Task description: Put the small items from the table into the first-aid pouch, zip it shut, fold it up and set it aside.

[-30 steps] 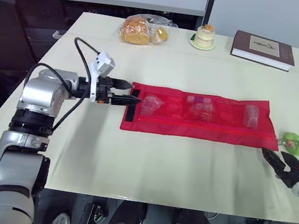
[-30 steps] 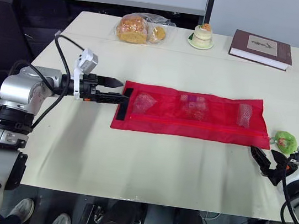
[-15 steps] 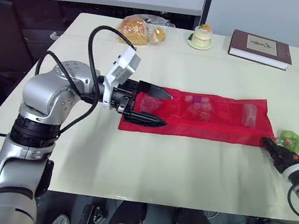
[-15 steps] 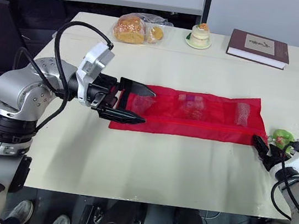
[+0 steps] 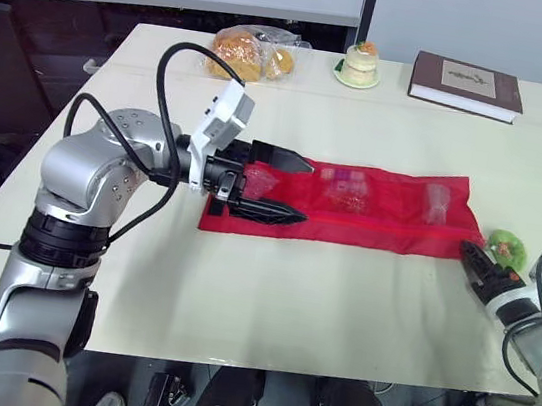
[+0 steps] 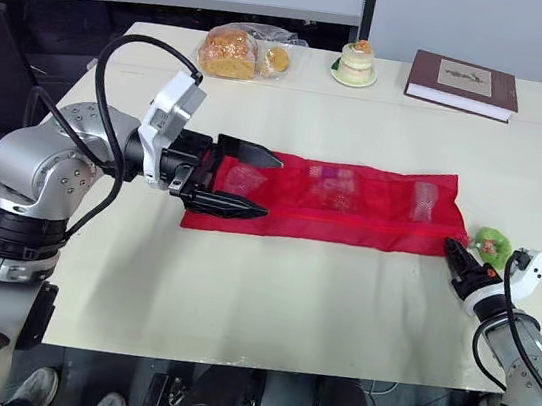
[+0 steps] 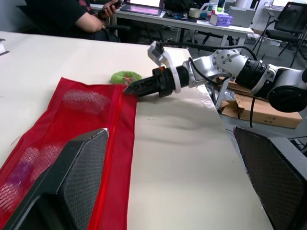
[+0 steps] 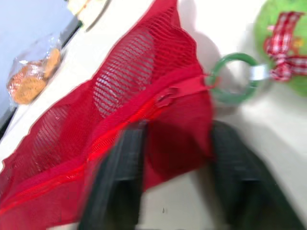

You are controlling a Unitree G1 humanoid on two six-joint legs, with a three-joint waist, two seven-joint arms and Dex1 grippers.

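**Pouch** [image 5: 371,209]: red mesh, laid out flat at full length on the cream table [image 5: 338,303]. Small items show through the mesh in three pockets along it. A zip line runs along its near side.

**Left gripper** [image 5: 305,190]: jaws wide apart, at the pouch's left end. One finger [image 5: 282,157] lies over the far edge of the pouch and the other over the near edge. Neither touches the cloth; both are well above it.

**Right gripper** [image 6: 454,252]: at the pouch's right near corner. In the right wrist view its jaws stand partly apart, with that red corner between them.

**Green soft toy** [image 5: 508,243]: has a checked ribbon and a green ring [image 8: 233,78], and lies just beside the pouch's right end. The ring is against the pouch's corner.

**Bag of bread** [image 5: 245,50]: clear wrap, well beyond the pouch's left end at the far edge of the table.

**Small cake** [image 5: 359,62]: on a plate, well beyond the middle of the pouch.

**Book** [image 5: 466,86]: dark red cover, lying flat, well beyond the pouch's right end.

**Person** [image 7: 62,14]: in a dark top, seated at a desk past the pouch's right end, seen in the left wrist view.
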